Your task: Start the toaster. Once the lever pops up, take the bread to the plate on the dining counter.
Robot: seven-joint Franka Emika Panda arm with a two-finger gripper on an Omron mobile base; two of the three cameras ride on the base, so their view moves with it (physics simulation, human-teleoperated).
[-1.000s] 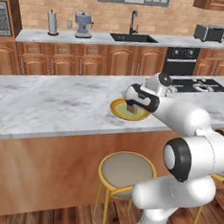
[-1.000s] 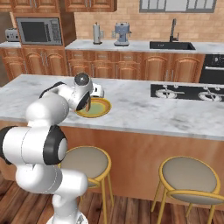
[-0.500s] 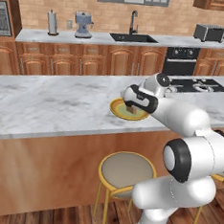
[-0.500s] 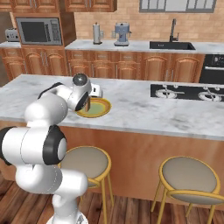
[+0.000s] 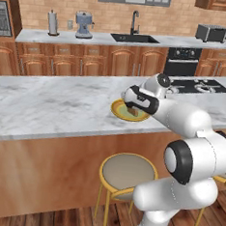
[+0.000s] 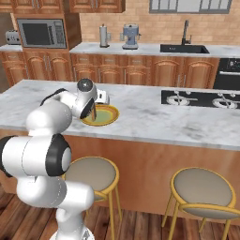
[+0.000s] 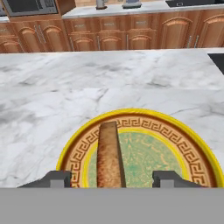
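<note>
Status: final stage of the task, judged from the present layout.

Bread [image 7: 108, 155]: located over the plate [image 7: 188, 148] at lower centre of the hand view, seen edge-on as a narrow brown strip standing upright between the 2 fingertips. Appears in the left base view as a small brown piece on the plate, just below the gripper [image 5: 133, 105].

Plate: yellow rim, patterned brown band, green centre. Rests on the marbled dining counter [image 5: 48, 104], at centre of the left base view and centre-left of the right base view [image 6: 106, 116].

Gripper: jaws parted, with a clear gap on either side of the slice in the hand view (no contact visible on either pad). Nothing gripped. Positioned directly above the plate [image 6: 92, 114].

Toaster [image 5: 211, 32]: at upper left of the right base view, on the rear worktop, well apart from the arm. Lever position too small to read.

Done, as far as shown: bread delivered to the plate on the dining counter; hold let go.

Left, as a judgement: confirm that the slice settles flat or at least stays within the rim (upright posture suggests a possible tip-over); then lift the hand clear without brushing the slice. Toaster steps presumed complete, given the bread's location.
</note>
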